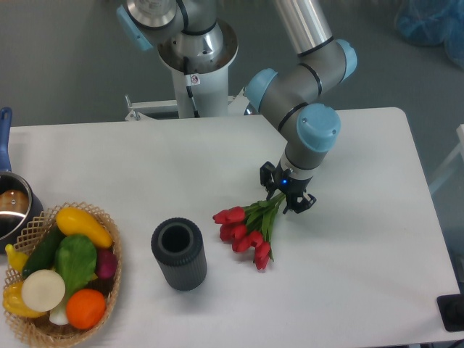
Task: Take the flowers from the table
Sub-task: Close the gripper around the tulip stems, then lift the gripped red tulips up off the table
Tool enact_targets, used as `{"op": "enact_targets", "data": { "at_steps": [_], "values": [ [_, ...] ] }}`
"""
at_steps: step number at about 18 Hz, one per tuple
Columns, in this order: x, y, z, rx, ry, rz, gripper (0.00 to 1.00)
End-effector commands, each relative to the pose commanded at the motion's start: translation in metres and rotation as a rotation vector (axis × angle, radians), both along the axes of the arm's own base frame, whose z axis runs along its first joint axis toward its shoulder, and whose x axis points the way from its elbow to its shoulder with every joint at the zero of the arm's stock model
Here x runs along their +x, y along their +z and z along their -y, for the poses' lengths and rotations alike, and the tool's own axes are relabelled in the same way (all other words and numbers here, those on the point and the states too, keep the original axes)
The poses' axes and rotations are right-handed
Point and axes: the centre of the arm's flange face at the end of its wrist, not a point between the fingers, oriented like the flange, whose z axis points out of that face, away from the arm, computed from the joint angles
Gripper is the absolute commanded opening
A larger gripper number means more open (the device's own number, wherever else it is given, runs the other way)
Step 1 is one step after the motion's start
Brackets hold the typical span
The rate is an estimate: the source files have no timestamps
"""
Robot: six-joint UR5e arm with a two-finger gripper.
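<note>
Gripper (286, 196) fingers straddle the stem end of the flowers (246, 227), low over the table (362, 239), with one dark finger on the upper-left side of the stems and the other on the lower-right side. Whether the fingers are pressing on the stems or only flank them cannot be told from this view; a small blue light glows on the wrist just above them. The arm (301, 87) rises from the gripper up and to the right, with pale blue caps on its joints, toward a white link that leaves the picture at the top.

From the fingers the green stems run down and to the left, and the red tulip heads fan out at that end. The heads look to be resting on the white tabletop, some pointing left and some pointing down.

Left of the blooms, and well to the lower left of the gripper, a dark ribbed cylinder (179, 254) stands upright with its open mouth facing up. It is near the flowers but not touching them.

Far to the left of the gripper, at the table's near left corner, a wicker basket (109, 275) holds colourful vegetables in yellow, green, white, orange and purple. Just above the basket, at the left edge, part of a metal pot (11, 206) with a blue handle shows.
</note>
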Motion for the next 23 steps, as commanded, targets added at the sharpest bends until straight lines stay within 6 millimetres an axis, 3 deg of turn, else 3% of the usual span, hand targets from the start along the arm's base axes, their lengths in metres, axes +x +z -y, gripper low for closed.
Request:
{"op": "enact_targets", "data": {
  "at_steps": [6, 11, 23],
  "values": [
    [0.000, 0.000, 0.001, 0.000, -0.006, 0.001, 0.37],
    [-0.002, 0.003, 0.001, 0.004, -0.005, -0.006, 0.21],
    [-0.039, 0.040, -0.003, 0.054, 0.018, -0.082, 0.21]
  ]
}}
